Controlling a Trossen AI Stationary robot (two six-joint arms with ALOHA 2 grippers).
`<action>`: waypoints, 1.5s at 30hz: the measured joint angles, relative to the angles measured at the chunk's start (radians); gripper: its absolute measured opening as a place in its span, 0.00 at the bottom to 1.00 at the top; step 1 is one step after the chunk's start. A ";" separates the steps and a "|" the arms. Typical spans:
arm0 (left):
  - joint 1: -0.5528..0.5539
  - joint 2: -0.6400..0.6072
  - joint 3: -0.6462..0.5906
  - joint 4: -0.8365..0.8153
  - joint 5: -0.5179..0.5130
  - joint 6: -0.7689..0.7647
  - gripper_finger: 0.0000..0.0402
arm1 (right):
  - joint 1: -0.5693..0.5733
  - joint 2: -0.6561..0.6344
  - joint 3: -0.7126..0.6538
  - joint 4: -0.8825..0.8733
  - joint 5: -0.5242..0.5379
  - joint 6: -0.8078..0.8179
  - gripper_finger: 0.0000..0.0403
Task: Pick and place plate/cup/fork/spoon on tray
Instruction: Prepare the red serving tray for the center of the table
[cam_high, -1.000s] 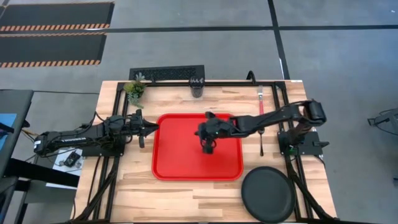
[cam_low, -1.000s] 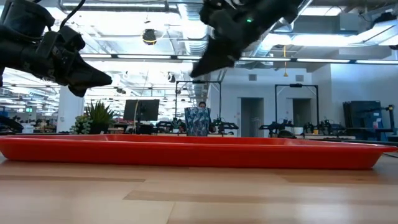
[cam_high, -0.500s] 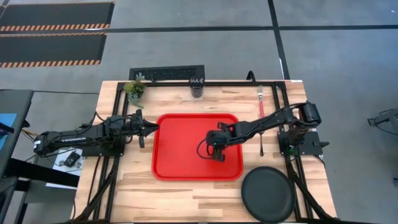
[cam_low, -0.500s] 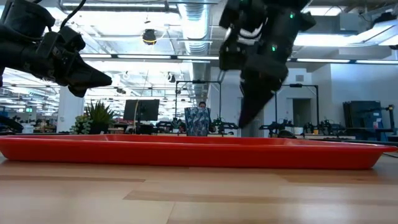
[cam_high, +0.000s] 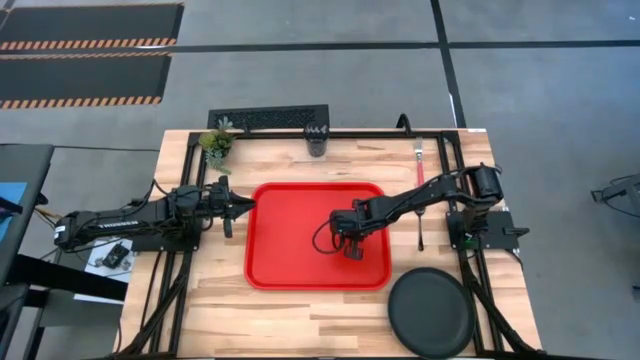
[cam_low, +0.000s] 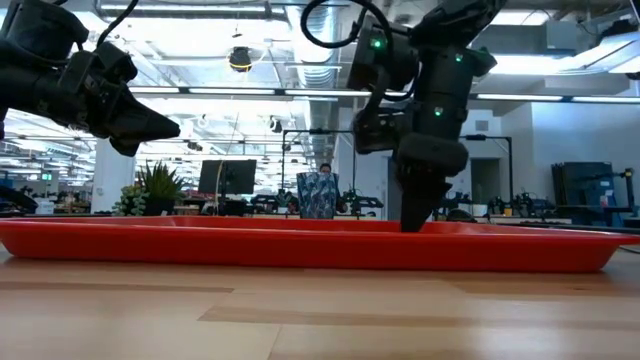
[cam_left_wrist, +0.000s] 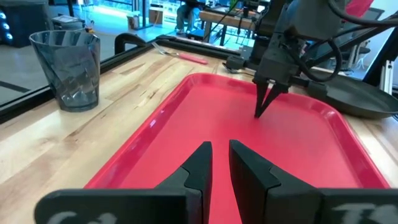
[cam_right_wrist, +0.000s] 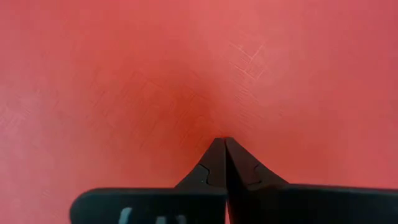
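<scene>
The red tray (cam_high: 290, 245) lies at the table's middle with nothing on it. My right gripper (cam_high: 352, 248) is shut and empty, pointing down at the tray's floor (cam_right_wrist: 124, 74) in its right half; it also shows in the low view (cam_low: 410, 222). My left gripper (cam_high: 246, 206) hovers at the tray's left edge, its fingers (cam_left_wrist: 199, 168) a narrow gap apart and empty. The black plate (cam_high: 430, 312) lies at the near right. The cup (cam_high: 317, 141) stands at the far edge. The red-handled fork (cam_high: 419, 163) and the dark spoon (cam_high: 421, 228) lie right of the tray. My right gripper's shut fingertips (cam_right_wrist: 214, 155) point straight down at the tray's floor (cam_left_wrist: 292, 143). The tray's rim hides their ends in the low view, and I cannot tell whether they touch the floor.
A small potted plant (cam_high: 215, 143) stands at the far left corner. A black frame runs round the table's edges. Bare wood lies near the tray's near edge and left of the plate.
My right gripper has gone from over the tray's middle toward the table's right and near edges and has come down close to the tray's floor, tipping until its shut fingers point straight down.
</scene>
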 joint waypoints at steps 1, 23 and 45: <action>0.000 0.000 0.000 0.000 0.000 0.000 0.11 | 0.000 0.000 0.000 -0.004 -0.001 0.001 0.02; 0.000 0.000 0.000 0.000 0.000 -0.004 0.11 | -0.020 0.000 -0.002 -0.002 0.015 -0.019 0.02; 0.000 0.000 0.000 0.000 0.000 -0.004 0.11 | -0.021 0.001 0.028 0.000 0.030 -0.021 0.04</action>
